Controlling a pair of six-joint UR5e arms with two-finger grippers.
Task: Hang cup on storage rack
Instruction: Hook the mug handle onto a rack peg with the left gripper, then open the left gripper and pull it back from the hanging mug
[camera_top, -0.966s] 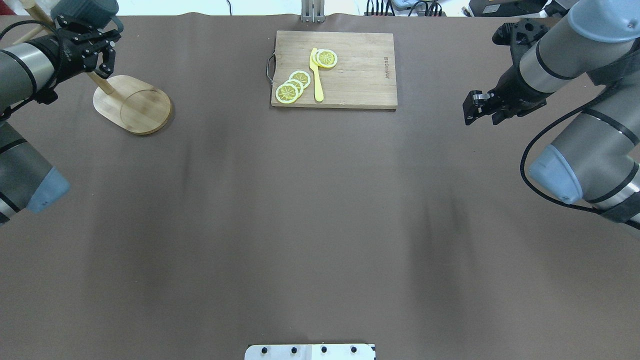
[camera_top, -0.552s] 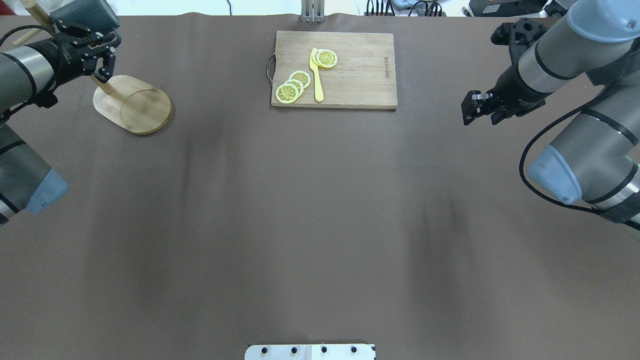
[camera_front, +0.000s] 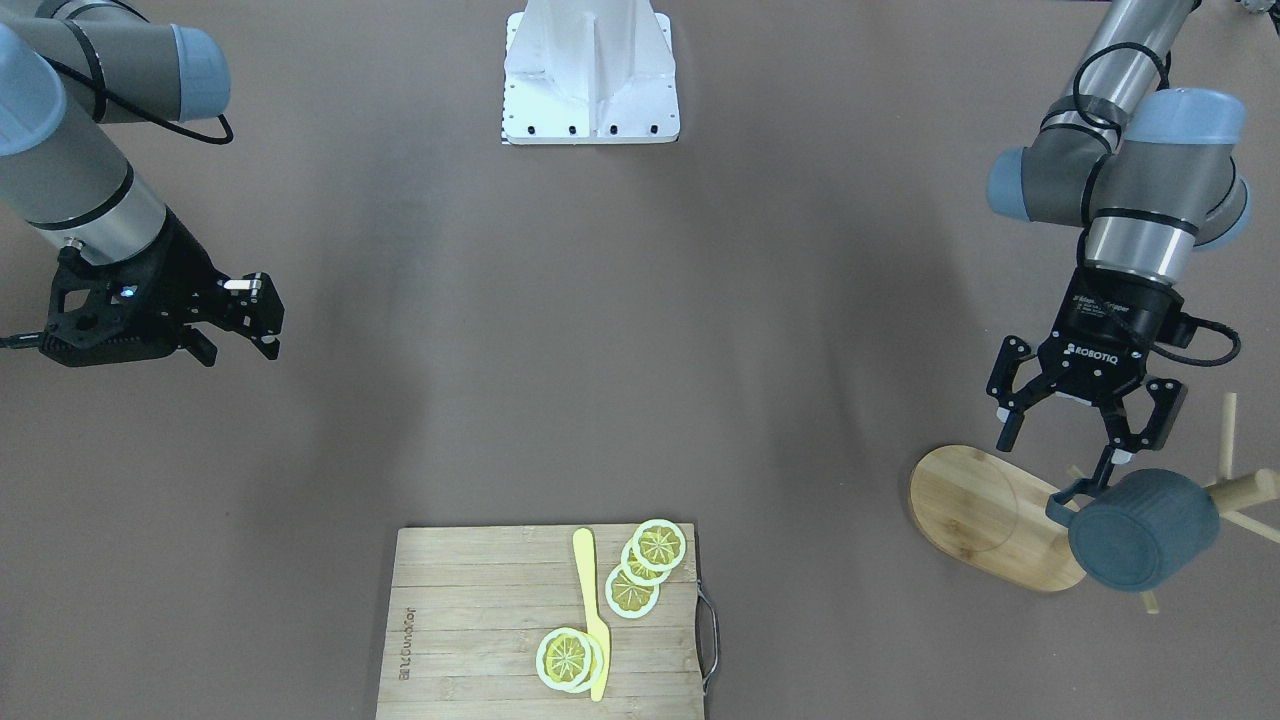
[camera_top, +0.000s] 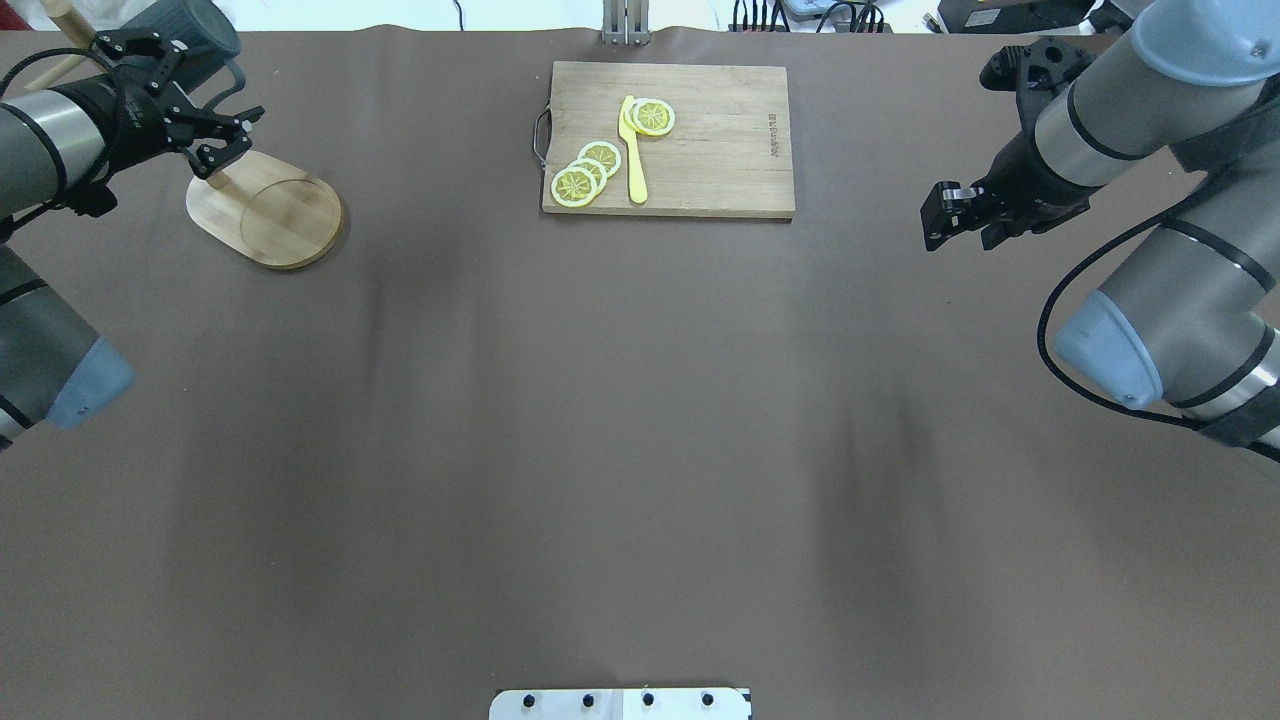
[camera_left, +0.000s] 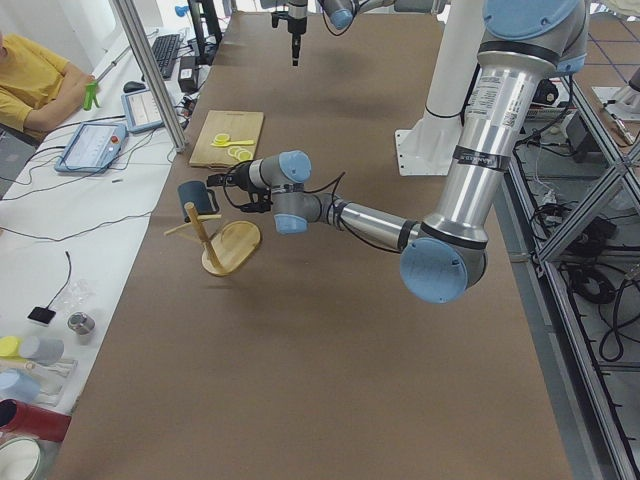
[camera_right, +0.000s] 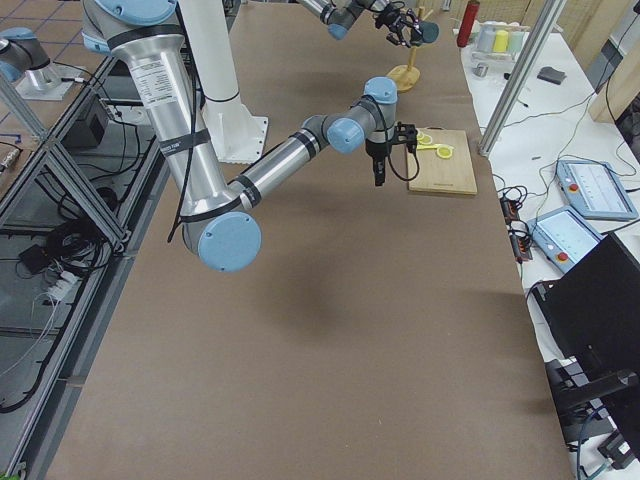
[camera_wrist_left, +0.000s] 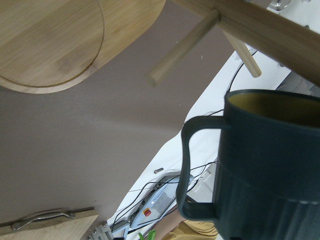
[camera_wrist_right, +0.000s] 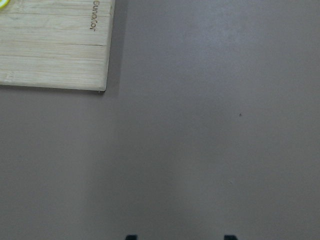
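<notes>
Front-facing view: cup (camera_front: 1145, 530) hangs sideways on rack (camera_front: 975, 505), near right corner of bench (camera_front: 640, 350), its handle pointing towards the nearer left gripper (camera_front: 1055, 452), whose fingers (camera_front: 1008, 415) are spread wide and empty.

A rectangular bamboo cutting board (camera_front: 480, 620) with a metal handle (camera_front: 708, 628) lies on the brown table cover (camera_front: 640, 350). On it are several lemon slices (camera_front: 660, 545), partly overlapping, and a yellow knife (camera_front: 592, 600) lies between them.

One cup (camera_front: 1145, 530), one rack (camera_front: 985, 510), five slices (camera_front: 660, 545)
</notes>
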